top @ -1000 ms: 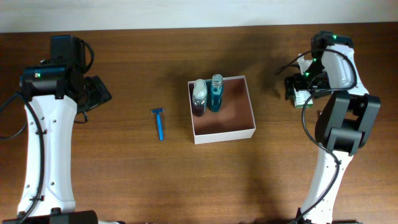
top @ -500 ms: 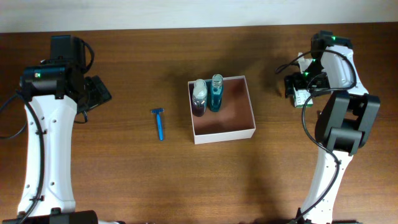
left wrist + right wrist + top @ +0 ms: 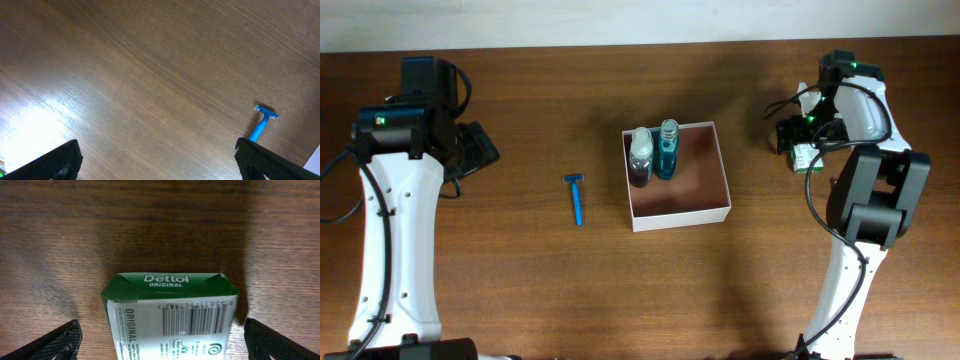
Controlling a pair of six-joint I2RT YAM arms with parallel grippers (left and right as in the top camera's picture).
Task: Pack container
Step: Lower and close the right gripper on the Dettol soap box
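The container (image 3: 682,216), a shallow square box with white walls and a pinkish-brown inside, sits mid-table. A clear bottle (image 3: 640,158) and a blue bottle (image 3: 666,150) stand in its far left corner. A blue razor (image 3: 576,198) lies on the wood to its left, and shows at the right of the left wrist view as the razor (image 3: 262,122). My left gripper (image 3: 160,165) hangs open over bare wood, well left of the razor. My right gripper (image 3: 167,345) is open and straddles a green-and-white Dettol packet (image 3: 172,317) with a gap on each side.
In the overhead view the packet (image 3: 806,160) lies far right of the container, under my right gripper (image 3: 794,145). My left gripper (image 3: 475,148) is at the far left. The white arm links run down both sides of the brown table (image 3: 520,290).
My right gripper has edged very slightly toward the far side over the packet. The left arm, razor, bottles and container have not moved.
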